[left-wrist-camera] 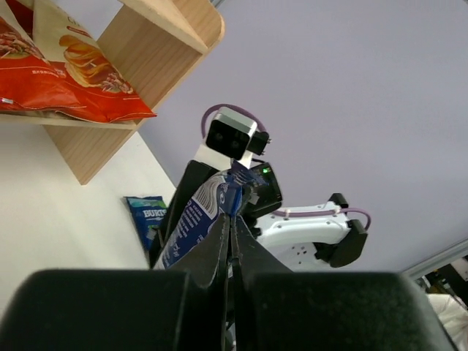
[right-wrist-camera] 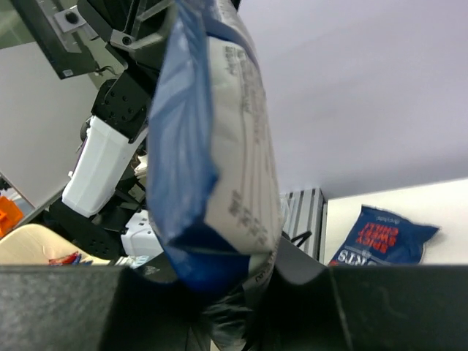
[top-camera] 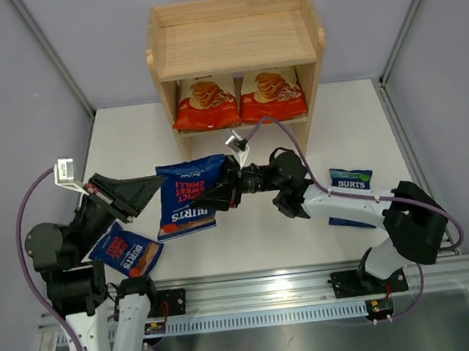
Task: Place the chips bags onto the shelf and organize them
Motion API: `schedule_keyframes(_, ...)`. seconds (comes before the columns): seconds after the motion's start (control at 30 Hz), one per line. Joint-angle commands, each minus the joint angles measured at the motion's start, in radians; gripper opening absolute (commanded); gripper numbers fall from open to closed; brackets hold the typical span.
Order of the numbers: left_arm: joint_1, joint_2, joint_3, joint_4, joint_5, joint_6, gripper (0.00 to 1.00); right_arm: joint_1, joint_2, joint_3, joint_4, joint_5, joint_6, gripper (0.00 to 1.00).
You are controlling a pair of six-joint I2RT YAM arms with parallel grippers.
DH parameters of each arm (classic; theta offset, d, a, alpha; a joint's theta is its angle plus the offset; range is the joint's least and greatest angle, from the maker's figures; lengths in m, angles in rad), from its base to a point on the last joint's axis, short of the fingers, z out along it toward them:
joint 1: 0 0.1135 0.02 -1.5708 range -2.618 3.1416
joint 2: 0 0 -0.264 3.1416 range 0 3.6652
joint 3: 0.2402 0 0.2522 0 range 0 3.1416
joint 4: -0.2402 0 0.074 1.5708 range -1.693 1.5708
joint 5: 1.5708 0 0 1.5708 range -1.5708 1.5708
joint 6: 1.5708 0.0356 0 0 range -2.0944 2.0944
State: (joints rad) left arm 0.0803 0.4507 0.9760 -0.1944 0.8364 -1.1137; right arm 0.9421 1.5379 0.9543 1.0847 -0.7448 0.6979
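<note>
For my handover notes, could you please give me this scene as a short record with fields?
held Burts bag: in the air, before the shelf
left gripper: empty, near its left edge
right gripper: shut on its right edge
Cassava bags: two, side by side on lower tier
other Burts bags: two lying on the table, one near each arm
</note>
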Motion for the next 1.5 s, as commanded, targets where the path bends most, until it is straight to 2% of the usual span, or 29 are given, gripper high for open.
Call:
schedule_keyframes(0.0,-0.002,0.048,0.069,0.033,0.108,0.166,0.22,0.0,-0.129,-0.006,-0.159,0.065,-0.029,0.23)
schedule_keyframes(0.03,-0.002,0.051,0.076,0.026,0.127,0.202,0.34,0.0,-0.145,0.001,-0.278,0.071,-0.041,0.22)
schedule_keyframes(0.1,-0.002,0.054,0.078,-0.011,0.17,0.311,0.58,0.0,-0.18,0.027,-0.377,0.071,-0.064,0.22)
schedule_keyframes(0.13,-0.002,0.046,0.057,-0.005,0.185,0.33,0.77,0.0,-0.188,0.041,-0.476,0.05,-0.075,0.22)
schedule_keyframes(0.2,-0.002,0.048,0.038,0.003,0.254,0.376,0.91,0.0,-0.202,0.089,-0.572,0.035,-0.101,0.22)
schedule_keyframes(0.23,-0.001,0.051,0.023,0.018,0.274,0.373,0.95,0.0,-0.205,0.109,-0.677,0.022,-0.119,0.22)
schedule_keyframes(0.3,-0.002,0.068,0.003,0.007,0.329,0.405,0.96,0.0,-0.22,0.146,-0.742,0.006,-0.165,0.21)
schedule_keyframes(0.4,-0.004,0.089,0.015,-0.105,0.363,0.501,0.92,0.0,-0.228,0.198,-0.873,-0.017,-0.23,0.21)
schedule_keyframes(0.5,-0.025,0.088,0.009,-0.123,0.371,0.525,0.88,0.0,-0.202,0.279,-1.002,-0.047,-0.282,0.21)
schedule_keyframes(0.6,-0.05,0.114,0.007,-0.166,0.349,0.554,0.78,0.001,-0.174,0.34,-1.063,-0.085,-0.285,0.21)
schedule_keyframes(0.67,-0.069,0.137,0.013,-0.232,0.334,0.604,0.7,0.0,-0.164,0.386,-1.113,-0.1,-0.297,0.21)
schedule_keyframes(0.77,-0.112,0.151,0.001,-0.205,0.306,0.588,0.43,0.001,-0.144,0.426,-1.157,-0.091,-0.311,0.22)
schedule_keyframes(0.8,-0.12,0.148,-0.005,-0.18,0.302,0.568,0.31,0.0,-0.134,0.435,-1.166,-0.091,-0.314,0.22)
schedule_keyframes(0.9,-0.123,0.123,-0.045,-0.035,0.299,0.465,0.25,0.0,-0.13,0.451,-1.18,-0.076,-0.313,0.26)
schedule_keyframes(0.97,-0.123,0.109,-0.065,0.051,0.291,0.398,0.13,0.0,-0.139,0.443,-1.181,-0.036,-0.31,0.37)
schedule_keyframes(1.0,-0.123,0.106,-0.068,0.07,0.268,0.379,0.11,0.001,-0.154,0.437,-1.181,0.011,-0.307,0.42)
schedule_keyframes(1.07,-0.123,0.098,-0.069,0.099,0.242,0.336,0.1,-0.002,-0.177,0.41,-1.178,0.057,-0.304,0.6)
schedule_keyframes(1.13,-0.123,0.097,-0.071,0.139,0.207,0.304,0.05,-0.002,-0.225,0.362,-1.175,0.18,-0.291,0.75)
schedule_keyframes(1.17,-0.123,0.091,-0.072,0.156,0.182,0.261,0.05,-0.002,-0.263,0.342,-1.168,0.218,-0.279,0.95)
schedule_keyframes(1.2,-0.123,0.091,-0.072,0.171,0.17,0.243,0.05,0.0,-0.286,0.319,-1.155,0.301,-0.269,0.99)
schedule_keyframes(1.27,-0.123,0.085,-0.076,0.231,0.126,0.18,0.05,-0.002,-0.362,0.239,-1.128,0.381,-0.217,0.99)
schedule_keyframes(1.3,-0.123,0.088,-0.077,0.249,0.112,0.16,0.05,-0.002,-0.39,0.203,-1.049,0.441,-0.193,1.0)
schedule_keyframes(1.37,-0.123,0.086,-0.089,0.338,0.058,0.071,0.05,-0.002,-0.461,0.085,-0.95,0.444,-0.128,0.99)
schedule_keyframes(1.4,-0.123,0.088,-0.112,0.38,0.04,0.028,0.05,-0.002,-0.476,0.049,-0.837,0.417,-0.1,1.0)
schedule_keyframes(1.47,-0.123,0.088,-0.154,0.562,-0.011,-0.128,0.04,-0.002,-0.48,-0.04,-0.699,0.353,-0.019,1.0)
